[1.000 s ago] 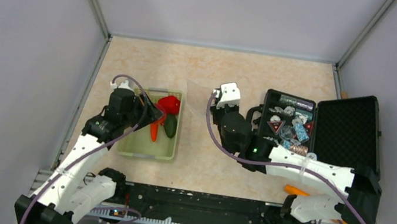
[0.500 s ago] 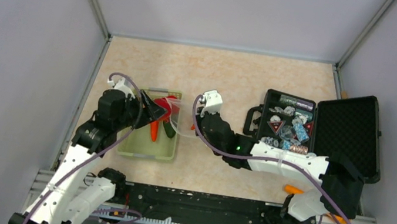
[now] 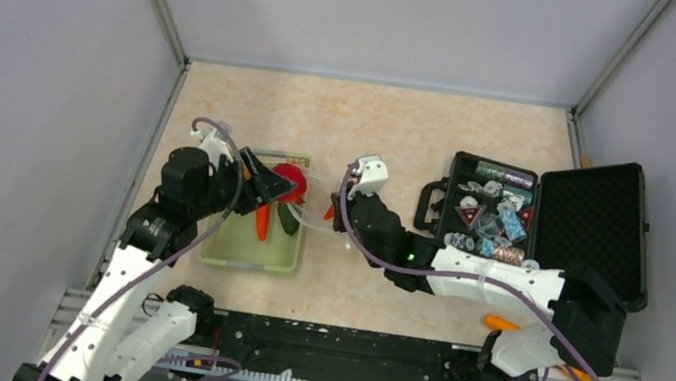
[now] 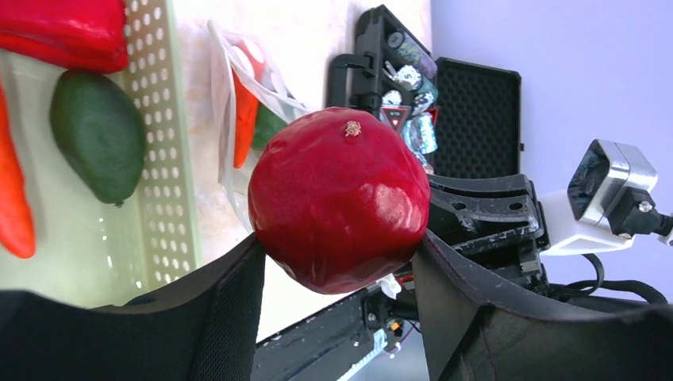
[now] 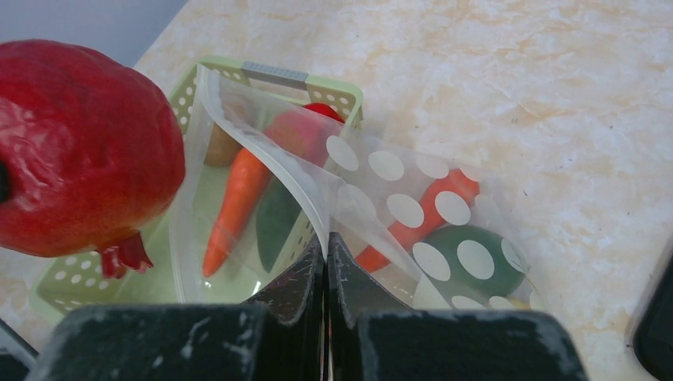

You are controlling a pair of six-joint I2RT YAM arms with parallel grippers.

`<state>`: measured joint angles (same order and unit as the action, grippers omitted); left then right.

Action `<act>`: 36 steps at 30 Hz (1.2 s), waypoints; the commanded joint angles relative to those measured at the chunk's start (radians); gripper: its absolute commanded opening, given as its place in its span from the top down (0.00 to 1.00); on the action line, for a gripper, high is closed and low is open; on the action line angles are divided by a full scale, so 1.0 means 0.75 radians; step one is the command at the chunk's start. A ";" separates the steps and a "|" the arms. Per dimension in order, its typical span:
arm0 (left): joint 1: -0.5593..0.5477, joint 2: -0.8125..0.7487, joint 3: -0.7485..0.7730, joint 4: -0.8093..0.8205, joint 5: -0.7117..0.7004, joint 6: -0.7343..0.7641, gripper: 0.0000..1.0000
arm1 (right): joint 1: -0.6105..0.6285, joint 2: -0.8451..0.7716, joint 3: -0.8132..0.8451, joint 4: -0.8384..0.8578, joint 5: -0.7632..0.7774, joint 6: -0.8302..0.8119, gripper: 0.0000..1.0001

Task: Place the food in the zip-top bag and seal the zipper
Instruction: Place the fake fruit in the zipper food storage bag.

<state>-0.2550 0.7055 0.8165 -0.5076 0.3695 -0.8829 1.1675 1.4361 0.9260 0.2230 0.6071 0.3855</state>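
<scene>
My left gripper (image 4: 337, 242) is shut on a round, glossy red fruit (image 4: 337, 198), held above the right end of the pale green basket (image 3: 248, 258). In the top view the fruit (image 3: 289, 183) hangs close to the bag's mouth. The right gripper (image 5: 327, 238) is shut on the edge of the clear dotted zip-top bag (image 5: 413, 214), just right of the basket. The zipper (image 5: 270, 155) curves up from its fingertips, and the mouth gapes toward the fruit (image 5: 79, 143). An orange carrot (image 5: 432, 210) and a dark green piece (image 5: 476, 258) lie inside the bag.
In the basket lie a red pepper (image 4: 63, 32), a dark green piece (image 4: 99, 135) and an orange carrot (image 3: 261, 225). An open black case (image 3: 592, 223) with shiny packets (image 3: 492, 214) stands at the right. An orange piece (image 3: 503, 323) lies by the right arm's base.
The right gripper has carried the bag's edge leftward from beside the case to the basket's right side. The left wrist has shifted slightly, still gripping the red fruit.
</scene>
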 commanded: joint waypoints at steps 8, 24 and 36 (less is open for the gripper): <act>-0.116 0.066 -0.083 0.301 0.077 -0.092 0.97 | 0.001 -0.107 -0.038 0.134 0.015 0.027 1.00; -0.296 0.202 0.017 0.117 -0.192 0.056 0.95 | 0.000 -0.223 -0.099 0.207 -0.022 0.029 1.00; -0.336 0.282 0.060 0.120 -0.147 0.094 0.86 | 0.038 -0.219 -0.094 0.212 0.058 -0.082 1.00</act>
<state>-0.4980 0.9173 0.8082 -0.4347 0.2462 -0.8402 1.1801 1.2892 0.8387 0.3298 0.6094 0.3588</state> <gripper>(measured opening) 0.641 0.003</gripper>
